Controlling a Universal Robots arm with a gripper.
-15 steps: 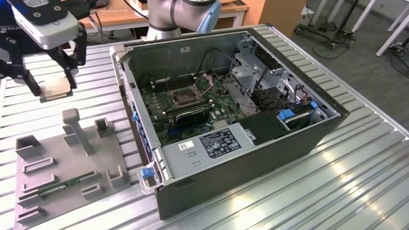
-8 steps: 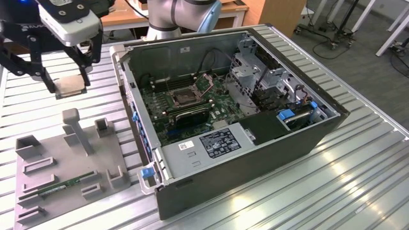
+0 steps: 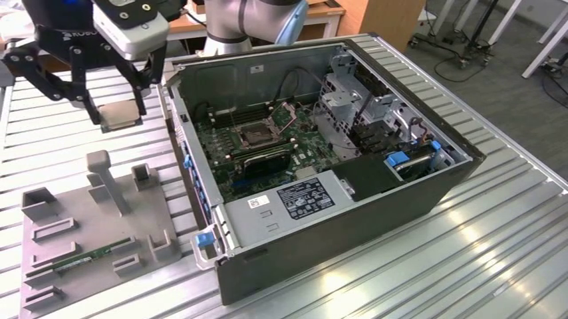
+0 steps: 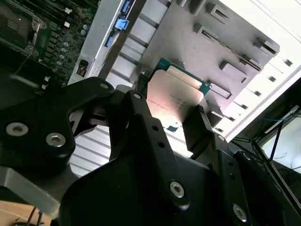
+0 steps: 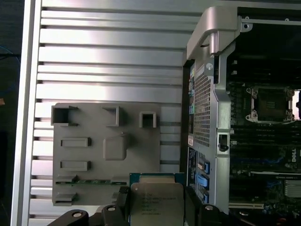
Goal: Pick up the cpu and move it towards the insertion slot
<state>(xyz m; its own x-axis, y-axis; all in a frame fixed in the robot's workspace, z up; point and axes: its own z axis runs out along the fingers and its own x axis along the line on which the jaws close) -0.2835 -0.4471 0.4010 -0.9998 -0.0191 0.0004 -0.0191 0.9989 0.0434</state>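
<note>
One open computer case (image 3: 355, 199) lies on its side on the slatted metal table (image 3: 497, 252), occupying the table's middle and reaching toward its far edge; within it, a green motherboard (image 3: 266, 149) carrying the insertion slot (image 3: 260, 135), a square silver-framed socket with a dark centre, also seen in the first wrist view (image 5: 273, 102); a grey power supply box (image 3: 297, 203) sits at the case's near end, and a metal drive cage (image 3: 350, 100) at the far side. One grey fixture tray (image 3: 98, 232) rests near the table's near corner at the exterior view's left, beside the case wall; it holds a green memory stick (image 3: 89, 256) in a shallow groove, with several upright posts and small pockets around it. Bare slats lie between tray and table edge, and a narrow strip of table separates tray from case. One gripper (image 3: 116, 109), black-fingered, hangs above the table beyond the tray and just outside the case wall; its fingers are clamped on opposite edges of the cpu (image 3: 120, 114); the chip is lifted clear of the tray, its silver top visible in both wrist views (image 5: 156, 203) (image 4: 174, 101), well apart from the socket.
</note>
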